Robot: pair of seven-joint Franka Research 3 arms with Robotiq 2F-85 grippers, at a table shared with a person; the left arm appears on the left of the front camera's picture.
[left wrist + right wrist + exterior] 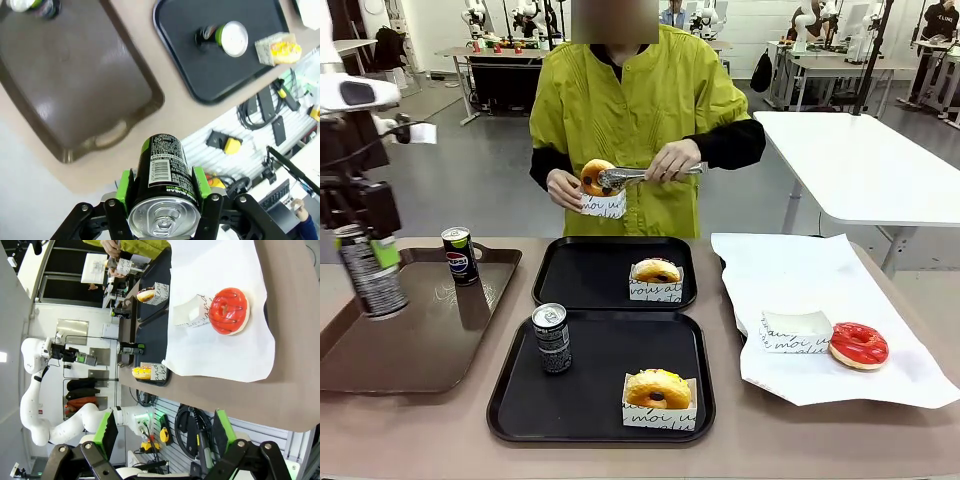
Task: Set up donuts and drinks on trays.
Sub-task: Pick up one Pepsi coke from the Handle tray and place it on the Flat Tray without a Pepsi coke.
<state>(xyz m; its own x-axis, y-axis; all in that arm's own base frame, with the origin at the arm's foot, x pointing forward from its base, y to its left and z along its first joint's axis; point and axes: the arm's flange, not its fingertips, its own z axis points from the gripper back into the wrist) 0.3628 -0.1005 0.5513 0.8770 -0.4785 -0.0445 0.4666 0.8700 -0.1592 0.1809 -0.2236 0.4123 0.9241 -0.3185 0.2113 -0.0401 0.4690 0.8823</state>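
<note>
Clamping a dark can (165,160), left gripper (162,187) hung by brown tray's (420,340) nine o'clock rim, right gripper (165,427) gaped empty.

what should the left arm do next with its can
Probably carry the can in the left hand over to the far black tray, beside its boxed donut: that tray lacks a drink, while the near tray has one.

The left gripper's (162,189) green pads (199,181) flank a black can (163,162) (silver top, green stripe, white print); beyond its fingertips lie a brown tray (65,85) and a black tray (200,75).
</note>
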